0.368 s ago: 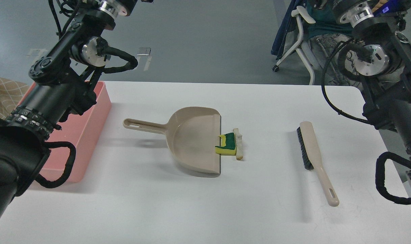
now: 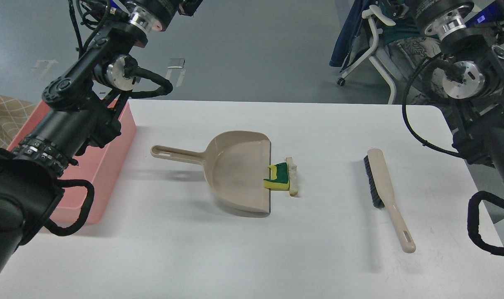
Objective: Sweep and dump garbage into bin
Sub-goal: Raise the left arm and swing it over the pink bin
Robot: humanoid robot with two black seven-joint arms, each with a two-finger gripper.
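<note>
Both tools run out past the top edge, so their opening cannot be told. Well below them on the white worktop (image 2: 252, 249), the sponge piece (image 2: 279, 177) and strip scrap (image 2: 293, 176) lie touching at the dustpan (image 2: 237, 170) lip; the pink bin (image 2: 114, 149) sits under the left arm (image 2: 69, 120).

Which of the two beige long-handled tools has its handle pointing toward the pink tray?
The dustpan: its handle reaches left toward the pink tray. The brush lies right of it, handle pointing at the table's near edge.

White table (image 2: 218, 257) carries: pink bin (image 2: 110, 166), dustpan (image 2: 235, 170), sponge (image 2: 278, 177), strip (image 2: 293, 176), brush (image 2: 384, 195).
</note>
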